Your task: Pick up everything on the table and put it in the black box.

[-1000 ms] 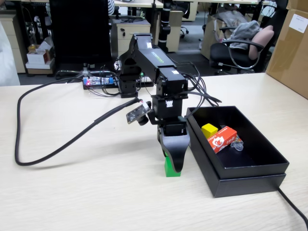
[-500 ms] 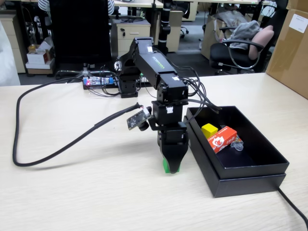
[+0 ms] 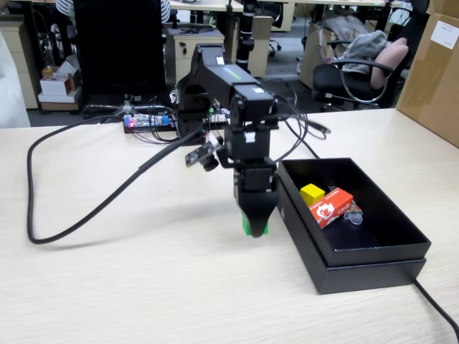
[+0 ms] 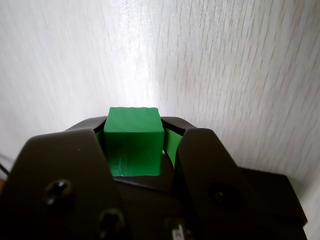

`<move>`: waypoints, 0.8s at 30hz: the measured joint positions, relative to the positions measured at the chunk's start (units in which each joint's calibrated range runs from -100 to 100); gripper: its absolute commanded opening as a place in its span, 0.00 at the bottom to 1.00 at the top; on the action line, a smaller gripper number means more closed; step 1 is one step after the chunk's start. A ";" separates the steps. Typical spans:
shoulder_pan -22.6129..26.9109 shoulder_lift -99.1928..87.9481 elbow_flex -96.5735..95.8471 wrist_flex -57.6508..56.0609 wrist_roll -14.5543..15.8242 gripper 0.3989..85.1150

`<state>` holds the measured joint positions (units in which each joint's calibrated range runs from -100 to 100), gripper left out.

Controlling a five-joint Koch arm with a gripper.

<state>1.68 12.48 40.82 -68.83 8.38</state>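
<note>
Arm bent over, end effector [image 3: 254, 228] pointing straight down w/ jaws clamped on green cube [image 4: 133, 140], just left of black box [image 3: 373, 265].

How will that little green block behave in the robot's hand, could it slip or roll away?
The green block looks stiff: its flat sides and sharp edges show no denting between the hand's fingers. With flat faces, it should not roll. It seems light, hanging above the table in the fixed view, though smooth sides might slip.

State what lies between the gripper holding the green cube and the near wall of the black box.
Nothing: in the fixed view only bare table shows between the gripper, shut on the green cube, and the black box. The wrist view does not show the box.
</note>
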 measured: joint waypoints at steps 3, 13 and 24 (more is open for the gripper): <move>0.68 -2.91 -0.09 -0.33 0.24 0.06; 6.69 -13.17 -0.09 -0.90 0.78 0.06; 14.07 -10.77 3.84 -0.90 1.12 0.06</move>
<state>15.75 1.71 44.66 -69.74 9.50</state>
